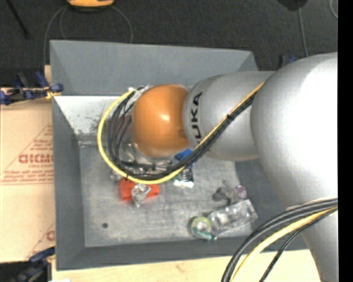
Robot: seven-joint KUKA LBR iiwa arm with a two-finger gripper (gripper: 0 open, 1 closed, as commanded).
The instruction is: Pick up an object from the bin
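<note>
— Fingers (pixel 141 195) first: where are they, and how do they stand?

— Down at the floor of the grey bin (pixel 69 216), under the wrist's orange cover (pixel 159 119). Some silvery metal shows there, but I can't tell whether they are parted or closed. The cover and the yellow cable loop (pixel 104 128) hide most of them.

— What lies closest?

— A small red thing (pixel 126 190), blocky, right at the tips. Red shows on both sides of the metal. Whether it sits between them or just beneath, I can't tell.

— And further out?

— Just to their right, near the arm, lies a little blue-and-clear piece (pixel 184 178). Further right, a small purplish-grey thing (pixel 230 190). Below that, toward the near wall, a clear plastic piece (pixel 232 216) rests beside a pale green ring (pixel 201 227); the two touch. Well to the lower left of the tips, a dark speck (pixel 105 225) sits alone on the floor.

— The arm itself?

— The silver arm (pixel 241 122) comes in from the right, above the bin's right half.
</note>
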